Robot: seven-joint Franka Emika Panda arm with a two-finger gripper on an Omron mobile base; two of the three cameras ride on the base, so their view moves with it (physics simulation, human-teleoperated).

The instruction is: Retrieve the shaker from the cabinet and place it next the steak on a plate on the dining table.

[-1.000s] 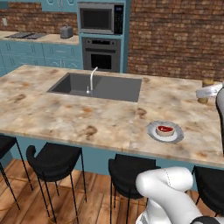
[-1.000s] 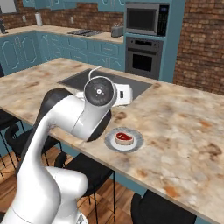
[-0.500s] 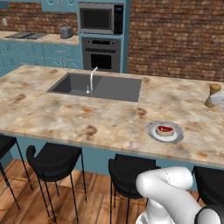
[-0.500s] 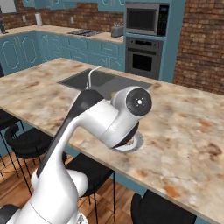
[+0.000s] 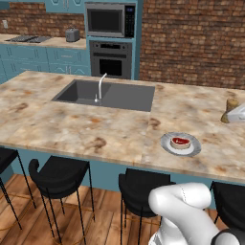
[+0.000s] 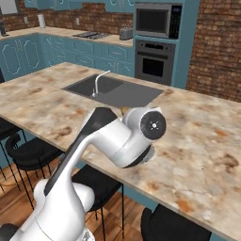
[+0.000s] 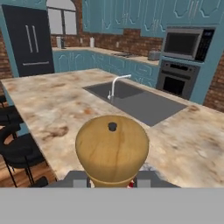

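Over the last second your arm swings across the desk (image 5: 72, 125) while the base stays put: in the right base view its white elbow now covers the spot where the plate showed a second ago. In the left base view the shaker (image 5: 231, 105) has barely shifted at the far right edge, sinking only a little. The hand (image 5: 238, 114) remains clamped narrowly around the shaker, so the carry is intact and, by my reading, you are late in the transfer with only the set-down left.

The left base view gives you the target plainly: the plate (image 5: 165, 143) with the steak (image 5: 180, 141) near the desk's front edge, the shaker off to its right and apart from it. How high the shaker rides you cannot tell there.

The hand view shows the shaker's knobbed top (image 7: 112, 148) close up, and beyond it the sink (image 7: 142, 103) and tap (image 7: 115, 84). A red fleck under the shaker may be the steak; it is too small to be sure.
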